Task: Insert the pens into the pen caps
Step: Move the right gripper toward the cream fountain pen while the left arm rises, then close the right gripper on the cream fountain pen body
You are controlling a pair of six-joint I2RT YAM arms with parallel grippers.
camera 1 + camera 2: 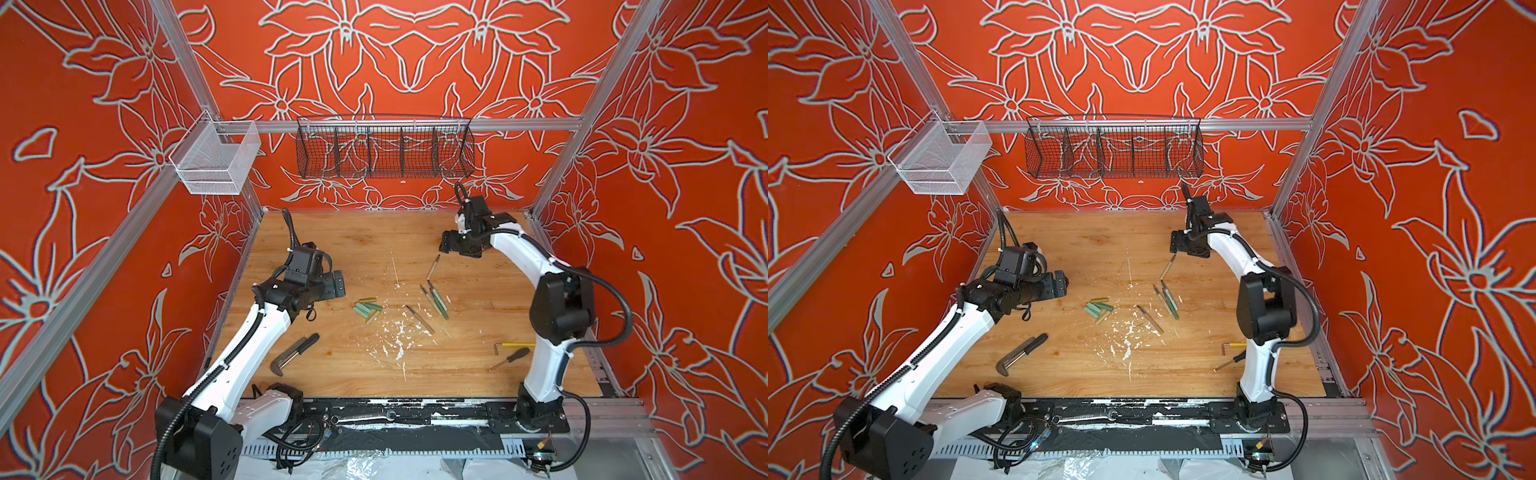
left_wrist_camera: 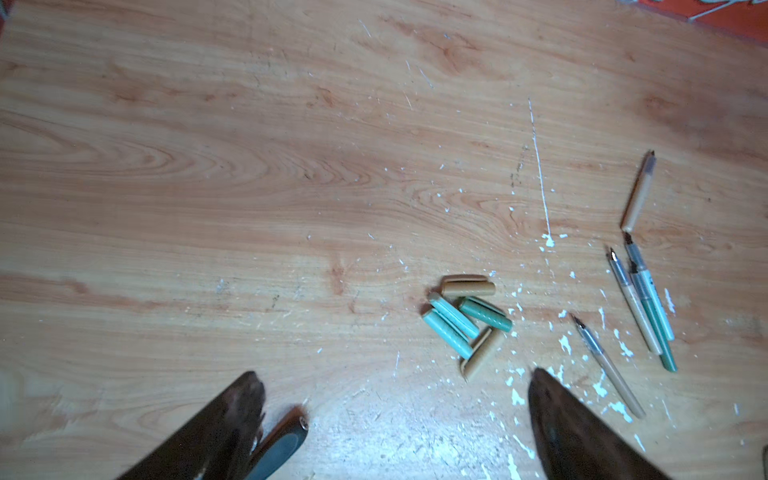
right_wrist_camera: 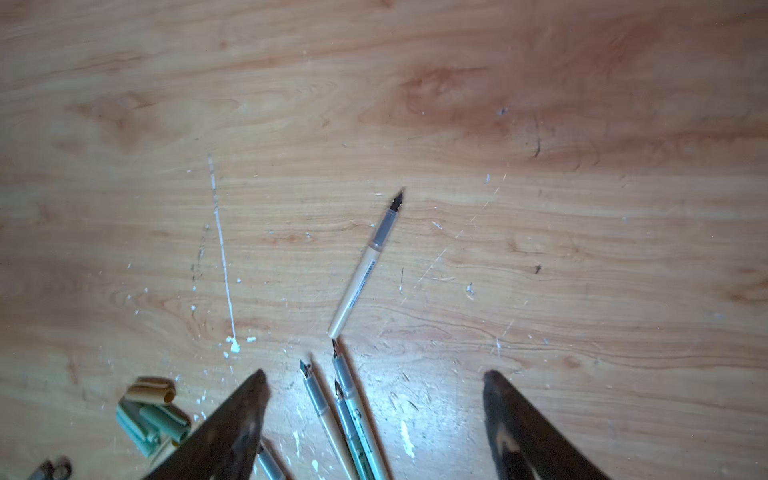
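nearest, along the near edge of the surface [image 1: 340, 374], lie the bystanders: an l-shaped hex key [image 1: 291, 355] toward the left corner, a black-handled screwdriver [image 1: 511, 358] and a yellow-handled hex key [image 1: 513, 345] by the right arm's base. further in, the pen caps [image 1: 367, 309] sit heaped and touching near the middle, on the left arm's side; the pens [image 1: 439, 305] lie just to their right, so, as i judge it, each arm has its half of the job within reach. the left claw [image 2: 395, 378] hangs open and empty, short of the heap. farthest, one tan pen [image 3: 365, 265] lies apart from the rest, probably the easiest pick, and the right claw [image 3: 375, 372] hovers over that stretch with its jaws apart, holding nothing. only the left wrist view tells the caps apart: two tan, two pale green, one darker green. only the top views show both arms and the tools together.
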